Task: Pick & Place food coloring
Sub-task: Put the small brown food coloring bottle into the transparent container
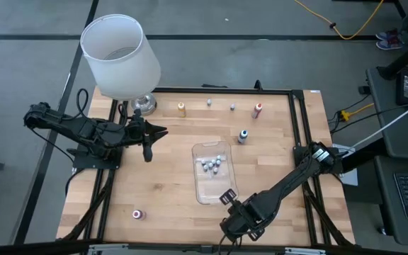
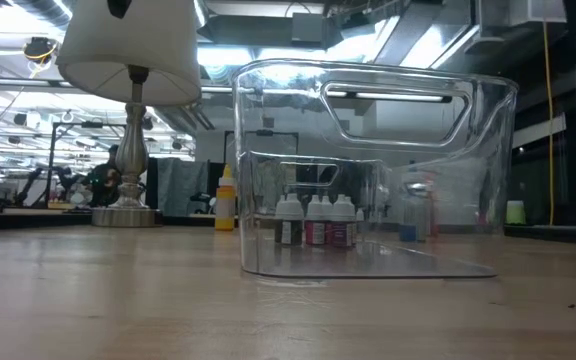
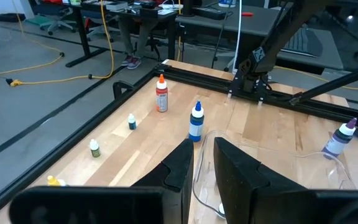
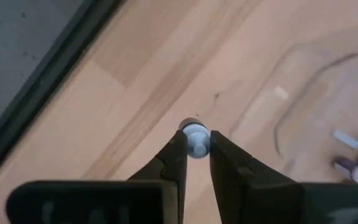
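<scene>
- Right now the right hand (image 4: 196, 148) sits low over the near edge of the wooden tabletop (image 1: 161, 184), its two dark fingers (image 4: 174, 155) pinched narrow around the pale round cap of a tiny dropper bottle (image 4: 196, 139); the bottle's body is hidden beneath the cap, so its colour cannot be told.
- Just beside that hand lies the clear rectangular plastic tray (image 1: 214, 185), with a cluster of small pale-capped food coloring bottles (image 1: 212, 164) standing in its far half.
- Through the tray wall in the low view, those bottles look whitish-grey and reddish, though the plastic blurs them.
- Farther off, loose bottles stand on the tabletop: an orange one (image 1: 181, 108), a red one (image 1: 258, 110), a blue one (image 1: 243, 136), and a pink one (image 1: 138, 214) near the front left corner.
- Over the left side, the left hand (image 1: 147, 151) hangs well apart from the tray, fingers nearly together and holding nothing.
- A white-shaded lamp (image 1: 121, 57) stands at the far left corner.
</scene>
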